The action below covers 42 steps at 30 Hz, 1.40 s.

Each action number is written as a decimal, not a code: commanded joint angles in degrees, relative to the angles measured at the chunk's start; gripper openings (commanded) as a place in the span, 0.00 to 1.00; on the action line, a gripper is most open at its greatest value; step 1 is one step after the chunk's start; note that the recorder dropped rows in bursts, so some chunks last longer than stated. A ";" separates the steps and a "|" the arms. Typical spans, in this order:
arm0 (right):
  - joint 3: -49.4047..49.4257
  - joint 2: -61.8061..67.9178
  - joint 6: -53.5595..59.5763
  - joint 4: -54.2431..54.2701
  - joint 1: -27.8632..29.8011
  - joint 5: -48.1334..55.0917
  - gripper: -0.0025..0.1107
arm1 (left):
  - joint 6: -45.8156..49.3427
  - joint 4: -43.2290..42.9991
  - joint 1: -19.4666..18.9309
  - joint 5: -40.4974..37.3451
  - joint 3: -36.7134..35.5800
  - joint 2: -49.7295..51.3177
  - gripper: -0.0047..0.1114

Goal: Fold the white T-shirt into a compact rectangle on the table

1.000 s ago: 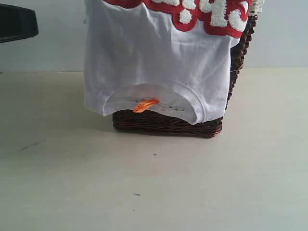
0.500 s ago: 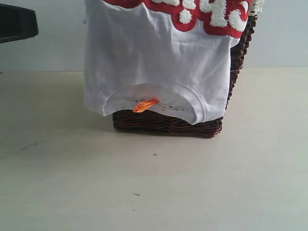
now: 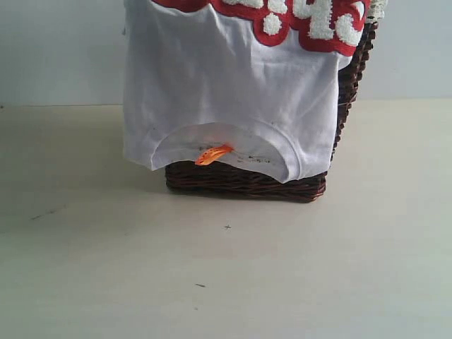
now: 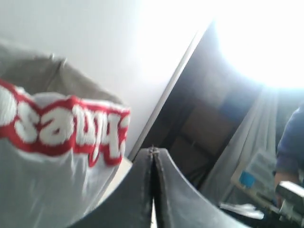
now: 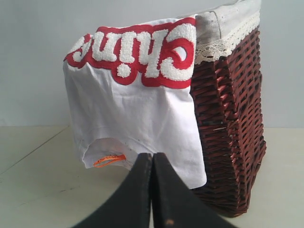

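The white T-shirt [image 3: 226,92] hangs upside down over the front of a dark wicker basket [image 3: 247,183], its fuzzy red-outlined lettering at the top and its collar with the orange neck tag [image 3: 213,153] at the bottom. The table [image 3: 226,282] lies bare in front of it. Neither arm shows in the exterior view. In the right wrist view my right gripper [image 5: 152,156] is shut and empty, short of the T-shirt [image 5: 137,109] and its collar. The left wrist view has my left gripper [image 4: 153,151] shut and empty, raised beside the lettering on the T-shirt [image 4: 61,128].
The basket [image 5: 232,128] has a pale cloth lining with a lace edge and stands at the back middle of the table. A plain pale wall rises behind it. A few small dark specks mark the table surface.
A dark object at the upper left edge of the exterior view has gone out of frame. The T-shirt and basket have not moved.
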<state>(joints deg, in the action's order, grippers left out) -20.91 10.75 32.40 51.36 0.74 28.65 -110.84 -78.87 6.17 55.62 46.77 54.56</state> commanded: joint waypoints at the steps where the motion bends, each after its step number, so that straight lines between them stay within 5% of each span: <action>1: -0.35 0.27 0.57 0.27 -0.10 -0.11 0.02 | 2.10 12.23 0.16 -3.16 0.45 0.15 0.04; 3: -0.35 0.27 0.57 0.27 -0.10 -0.11 0.02 | 6.30 15.89 0.16 -4.65 0.45 0.15 0.04; 12: -0.35 0.27 0.57 0.27 -0.10 -0.11 0.02 | 52.09 33.99 0.16 -5.60 0.35 0.05 0.04; 21: -0.35 0.27 0.57 0.45 -0.10 -0.11 0.02 | 72.89 58.38 0.16 -11.98 -3.72 -0.08 0.04; 26: -0.35 0.27 0.57 0.45 -0.10 -0.11 0.02 | 89.01 77.09 0.16 -32.00 -5.15 -1.98 0.04; 33: -0.35 0.27 0.57 0.45 -0.10 -0.11 0.02 | 89.80 76.13 0.16 -54.42 -5.15 -6.99 0.04; 42: -0.35 0.27 0.57 0.45 -0.10 -0.11 0.02 | 89.35 76.13 0.16 -55.31 -5.15 -8.46 0.04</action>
<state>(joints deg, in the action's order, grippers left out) -20.91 10.75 32.40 51.54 0.74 28.65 -21.39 -3.22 6.17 0.58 41.75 46.45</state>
